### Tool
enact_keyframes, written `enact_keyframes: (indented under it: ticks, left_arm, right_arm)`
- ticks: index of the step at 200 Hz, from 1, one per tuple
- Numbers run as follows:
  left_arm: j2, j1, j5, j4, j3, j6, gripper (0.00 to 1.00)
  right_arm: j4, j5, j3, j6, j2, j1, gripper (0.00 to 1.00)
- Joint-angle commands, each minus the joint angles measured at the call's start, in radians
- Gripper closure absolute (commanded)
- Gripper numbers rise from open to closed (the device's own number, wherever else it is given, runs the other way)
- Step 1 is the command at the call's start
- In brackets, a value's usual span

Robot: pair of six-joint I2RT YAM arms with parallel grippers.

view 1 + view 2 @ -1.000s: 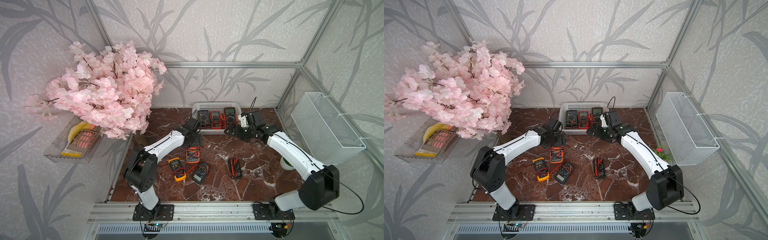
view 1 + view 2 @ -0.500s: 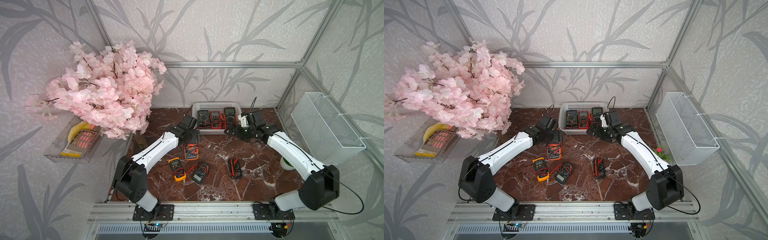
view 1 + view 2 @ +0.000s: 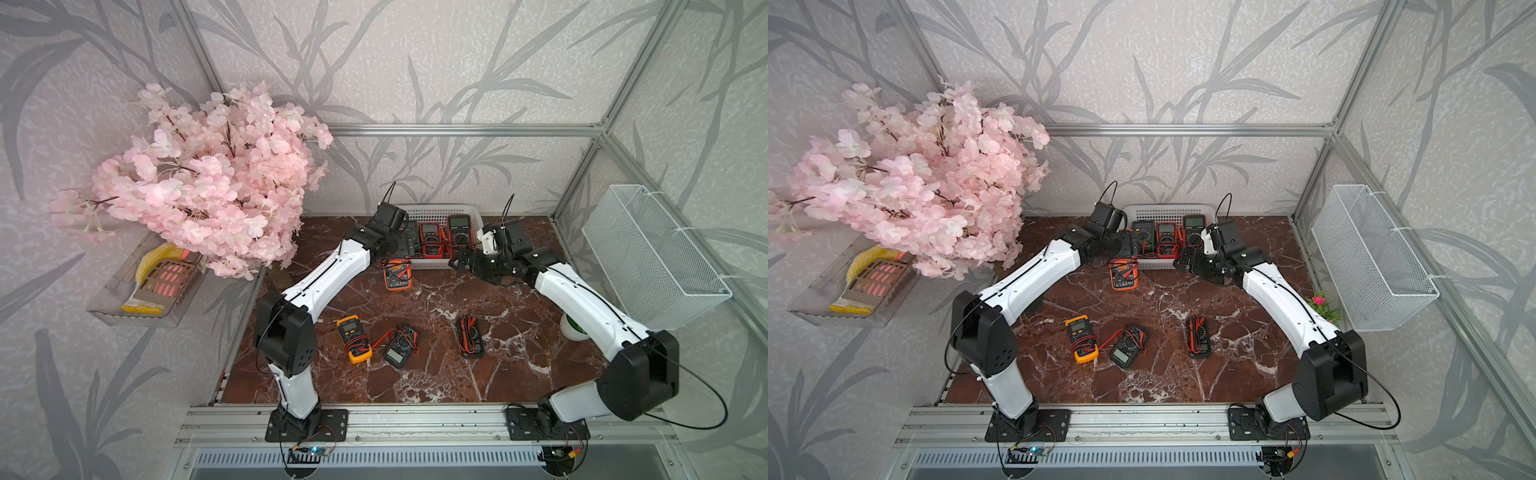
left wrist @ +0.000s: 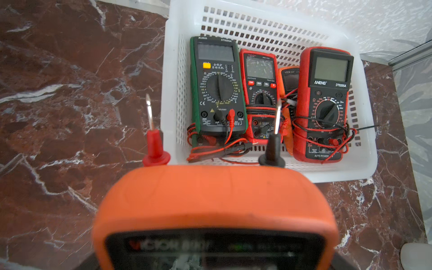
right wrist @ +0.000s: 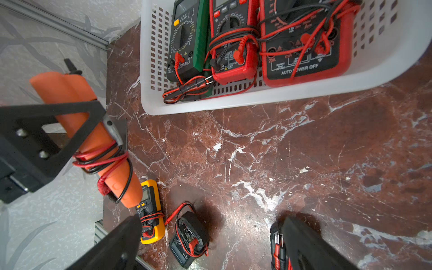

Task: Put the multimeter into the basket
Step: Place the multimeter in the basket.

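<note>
An orange multimeter [image 3: 397, 275] [image 3: 1124, 273] wrapped in red and black leads hangs just in front of the low white basket [image 3: 436, 210] [image 3: 1167, 209]. My left gripper [image 3: 397, 258] [image 3: 1124, 257] is shut on it. In the left wrist view its orange top [image 4: 215, 203] with two probes fills the foreground before the basket [image 4: 168, 93]; the fingers are hidden. In the right wrist view a black finger clamps its body [image 5: 77, 109]. Several multimeters lie in the basket [image 5: 233, 102]. My right gripper [image 3: 455, 262] [image 3: 1179, 262] [image 5: 210, 221] stands open and empty by the basket's front right corner.
On the marble lie a yellow multimeter [image 3: 354, 338], a black one [image 3: 400, 351] and a black one with red leads [image 3: 470, 336]. A tall white wire-mesh basket [image 3: 648, 257] hangs on the right wall. Pink blossoms [image 3: 208, 183] overhang the back left. A small potted plant [image 3: 1323, 305] stands at right.
My left gripper has carried the orange multimeter away from the table's middle toward the basket's front, and its elbow has swung right. The right arm has not moved.
</note>
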Motion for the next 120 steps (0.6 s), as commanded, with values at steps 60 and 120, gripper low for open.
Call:
enact_keyframes:
  ticks: [60,120]
  left_arm:
    - [0.259,-0.003,-0.01,-0.011,0.388,0.062,0.6]
    - [0.453,-0.004,-0.027,-0.006,0.658,0.069,0.6]
  right_arm:
    - [0.006,-0.008,0.024,-0.007,-0.013,-0.033,0.01]
    - [-0.001,-0.003,0.0,-0.019,-0.034,-0.063,0.01]
